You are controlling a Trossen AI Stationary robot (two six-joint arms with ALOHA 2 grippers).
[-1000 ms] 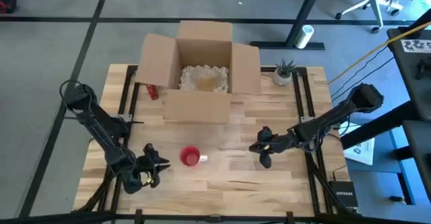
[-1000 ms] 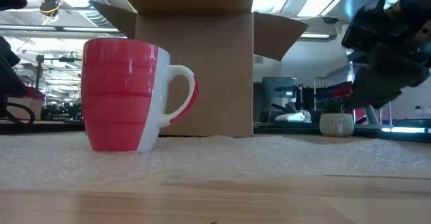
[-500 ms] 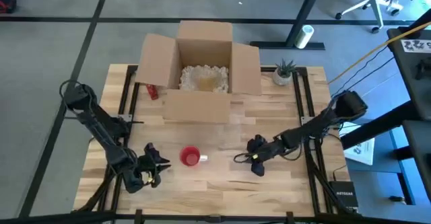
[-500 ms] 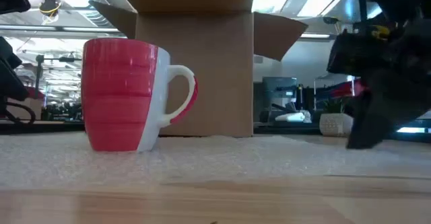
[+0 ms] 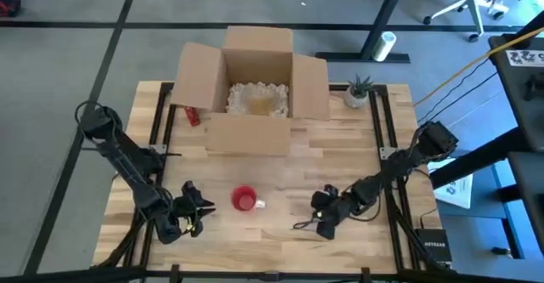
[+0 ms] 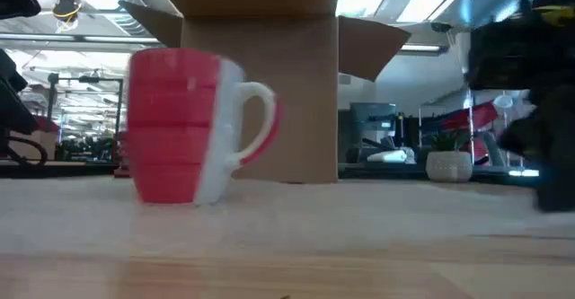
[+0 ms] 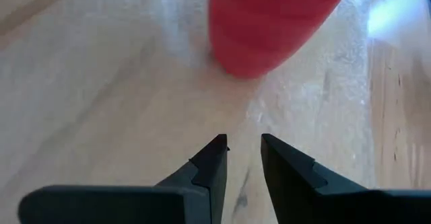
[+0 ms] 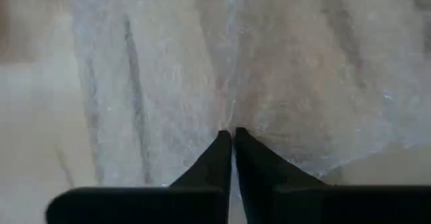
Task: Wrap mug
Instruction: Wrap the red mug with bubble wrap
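— Judging progress: how far along is the wrapping?
— Barely begun. The red mug point(image 5: 244, 200), lower centre of the high view, stands bare on the bubble wrap point(image 8: 283, 83). Right gripper point(image 5: 326, 223) jaws pinch the wrap; left gripper point(image 7: 241, 158) jaws slightly apart, empty.

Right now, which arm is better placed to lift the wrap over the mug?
Probably the right: its claw is shut on the wrap sheet. The left claw only waits beside the red mug.

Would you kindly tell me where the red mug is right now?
In the high view the red mug stands upright near the table's front, between the left gripper and the right gripper, in front of the cardboard box.
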